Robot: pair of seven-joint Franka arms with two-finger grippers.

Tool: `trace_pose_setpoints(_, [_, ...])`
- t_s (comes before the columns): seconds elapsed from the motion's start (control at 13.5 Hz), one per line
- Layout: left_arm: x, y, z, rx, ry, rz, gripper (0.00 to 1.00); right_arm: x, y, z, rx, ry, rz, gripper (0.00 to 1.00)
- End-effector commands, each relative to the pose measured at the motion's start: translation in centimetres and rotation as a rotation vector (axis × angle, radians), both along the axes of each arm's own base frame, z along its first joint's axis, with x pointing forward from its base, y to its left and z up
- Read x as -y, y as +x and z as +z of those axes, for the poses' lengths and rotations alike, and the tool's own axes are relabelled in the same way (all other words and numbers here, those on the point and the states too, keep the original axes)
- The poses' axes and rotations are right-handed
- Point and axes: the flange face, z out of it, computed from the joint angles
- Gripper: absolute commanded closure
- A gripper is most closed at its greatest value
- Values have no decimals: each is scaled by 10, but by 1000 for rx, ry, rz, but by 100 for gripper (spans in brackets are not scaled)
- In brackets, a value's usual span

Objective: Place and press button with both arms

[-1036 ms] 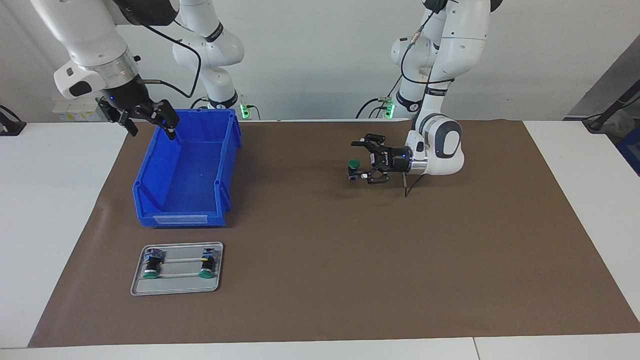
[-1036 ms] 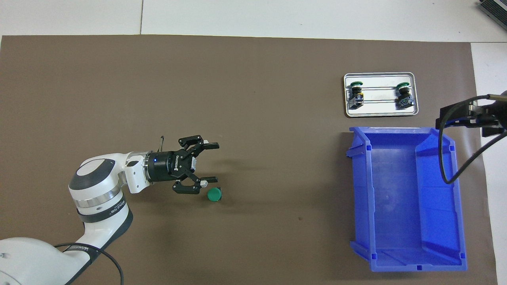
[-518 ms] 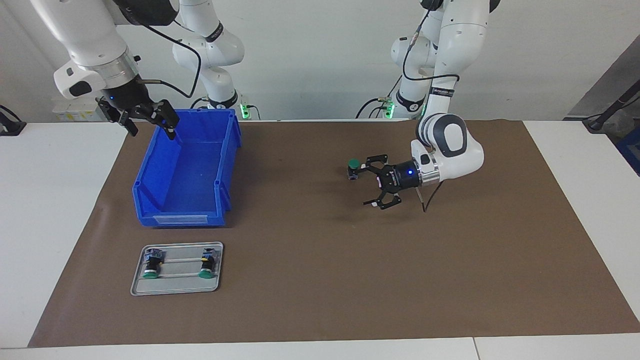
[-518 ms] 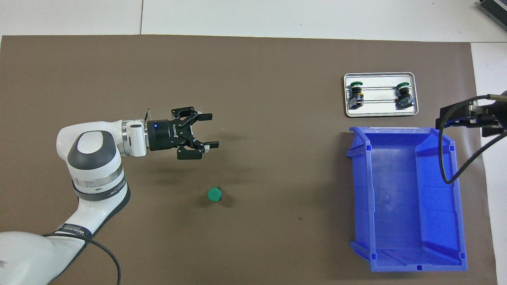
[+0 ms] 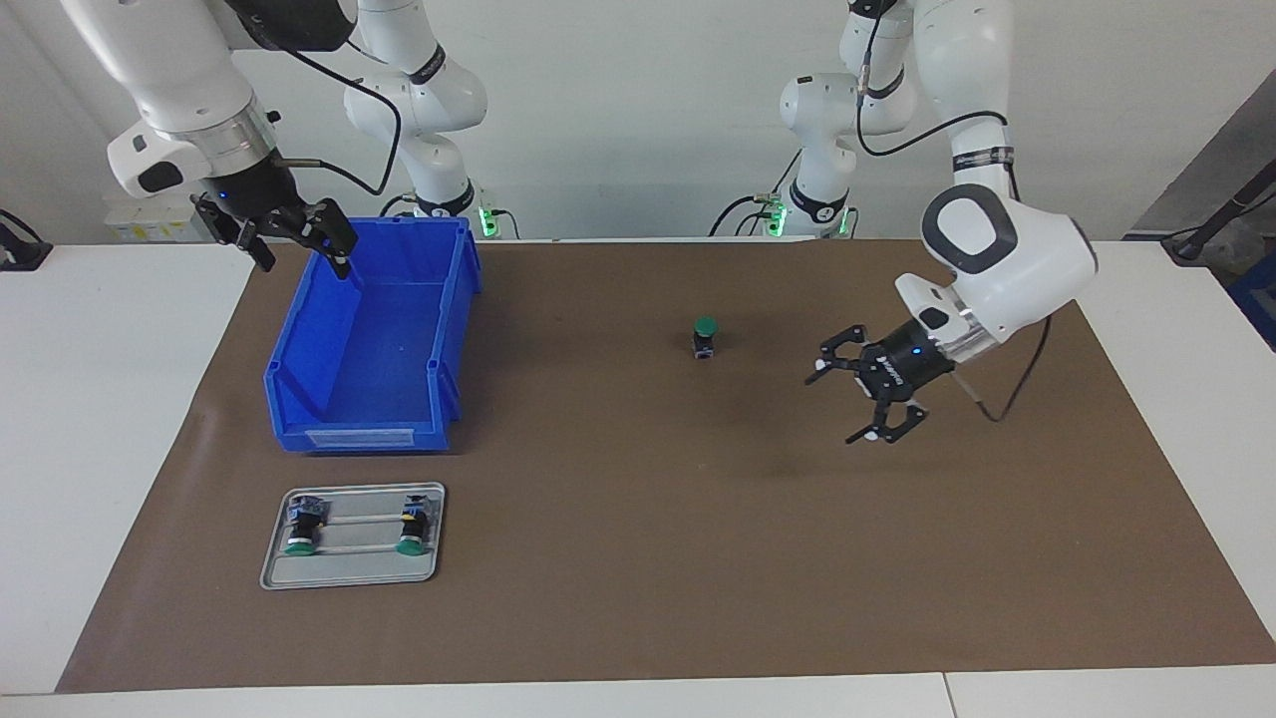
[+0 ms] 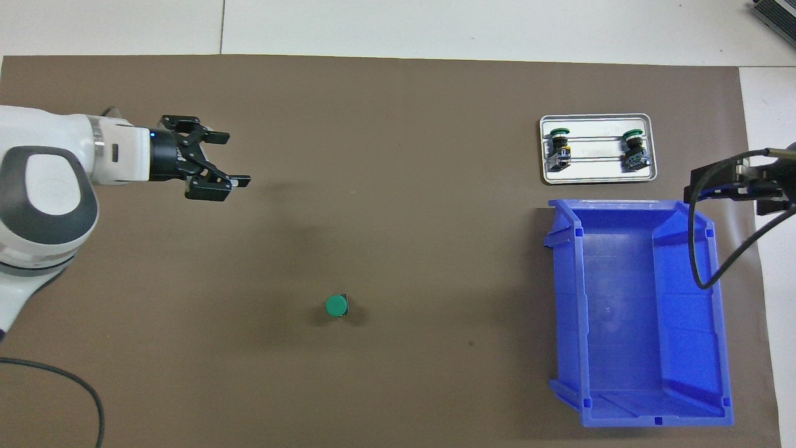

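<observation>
A brown mat covers the counter [image 5: 638, 598]. The button [image 5: 705, 336] stands upright mid-counter, toward the robots' edge. It looks light, stiff and tippy; take its black body, not the cap. Left claw [image 5: 865, 396], spread and empty, hangs toward its end. Right claw [image 5: 289, 234], spread, waits over the bin [image 5: 369, 349].

Facing view: high, toward the robots. Overhead: steeply down, probably closer. Shared: brown mat [image 5: 638, 558], blue bin [image 6: 634, 311].
</observation>
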Motion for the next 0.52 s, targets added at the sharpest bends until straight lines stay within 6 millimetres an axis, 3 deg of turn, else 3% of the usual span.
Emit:
trace_pose_setpoints(0.0, [-73, -16, 45, 21, 130, 73, 0, 0, -3, 0, 3, 18, 19, 0])
trace_pose_setpoints(0.07, [-106, -23, 70, 37, 174, 135, 0, 0, -3, 0, 1, 18, 19, 0])
trace_pose_setpoints(0.22, [-128, -41, 117, 28, 296, 284, 0, 0, -3, 0, 3, 18, 19, 0])
trace_pose_setpoints(0.44, [-112, -51, 171, -155, 292, 631, 0, 0, -3, 0, 1, 18, 19, 0])
